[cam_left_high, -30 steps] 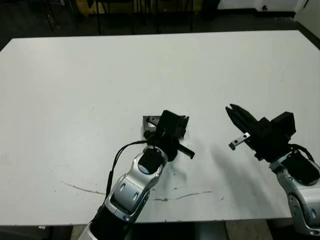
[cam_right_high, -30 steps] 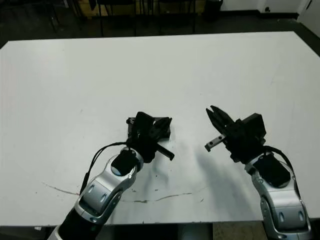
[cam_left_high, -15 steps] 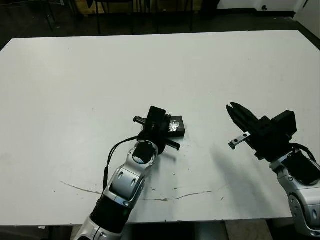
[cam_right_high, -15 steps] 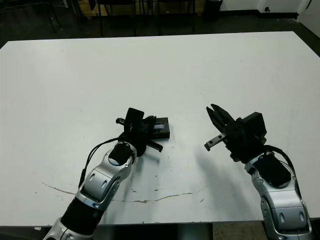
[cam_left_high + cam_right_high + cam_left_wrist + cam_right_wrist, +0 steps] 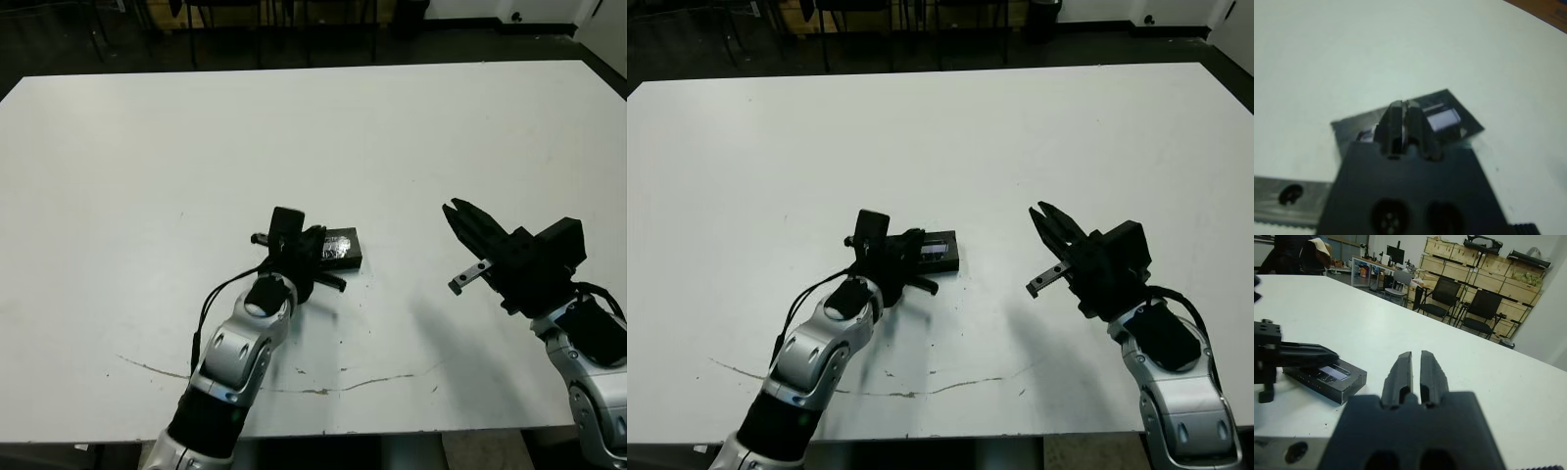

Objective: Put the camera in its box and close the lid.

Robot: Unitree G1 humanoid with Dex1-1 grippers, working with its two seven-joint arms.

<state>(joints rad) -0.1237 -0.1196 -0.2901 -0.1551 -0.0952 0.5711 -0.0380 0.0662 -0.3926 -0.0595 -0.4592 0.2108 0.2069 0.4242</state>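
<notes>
The lid [image 5: 342, 249] lay flat near the middle of the white table [image 5: 294, 127], closed over the box, its long axis running roughly left to right across my view and its glossy grey strip facing up. My left gripper [image 5: 315, 257] sat over the lid's left end with both fingers pressed together, hiding that end. The box and the camera could not be seen beneath the lid. My right gripper [image 5: 460, 217] hung above the table, well apart to the right, fingers also pressed together and holding nothing; its fingertips pointed forward and left, past the lid.
</notes>
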